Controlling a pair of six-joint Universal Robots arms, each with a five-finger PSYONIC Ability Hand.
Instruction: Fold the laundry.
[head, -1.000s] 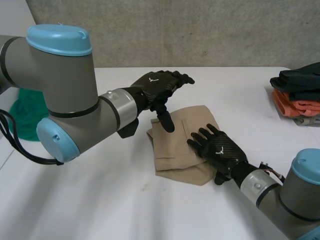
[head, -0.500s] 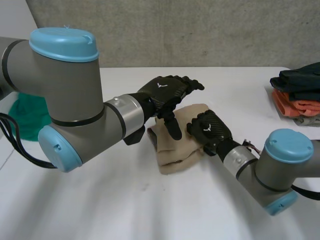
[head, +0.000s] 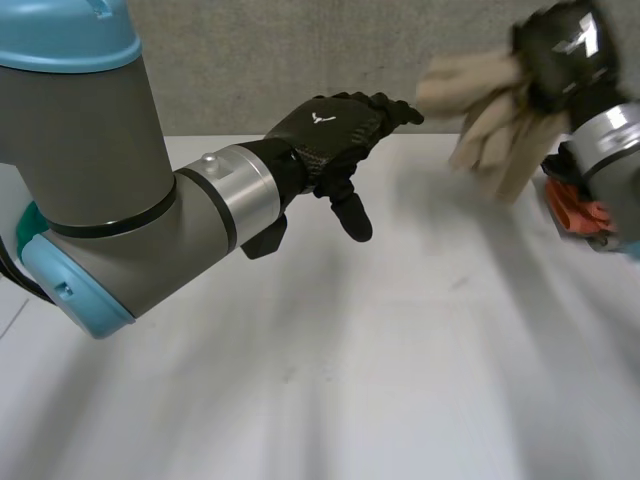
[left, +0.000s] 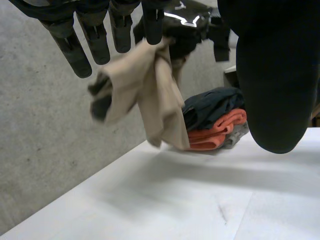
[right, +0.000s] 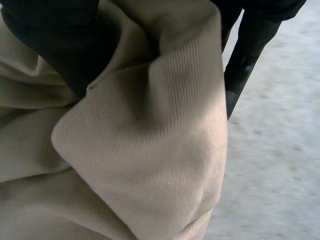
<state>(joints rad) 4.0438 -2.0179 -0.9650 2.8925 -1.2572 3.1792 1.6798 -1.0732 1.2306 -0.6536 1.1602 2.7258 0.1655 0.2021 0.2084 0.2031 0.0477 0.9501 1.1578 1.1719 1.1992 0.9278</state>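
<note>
**A:** What is the right hand doing?

**B:** In the upper right of the head view, the right hand is curled round a bunch of the beige cloth. The cloth hangs from it in the air, clear of the white counter. In its own wrist view the dark fingers close over the ribbed fabric.

**A:** And the left one?

**B:** The left hand hovers at upper centre, above the counter and apart from the cloth. Its fingers are straight, the thumb points down, and it holds nothing.

**A:** What is around them?

**B:** In the left wrist view, beyond that hand's own fingertips, the right hand dangles the cloth against the grey wall. Behind the cloth, a stack of folded clothes rests on the counter, with dark pieces over orange over grey. In the head view the stack sits at the right edge of the frame, under the right arm.
</note>
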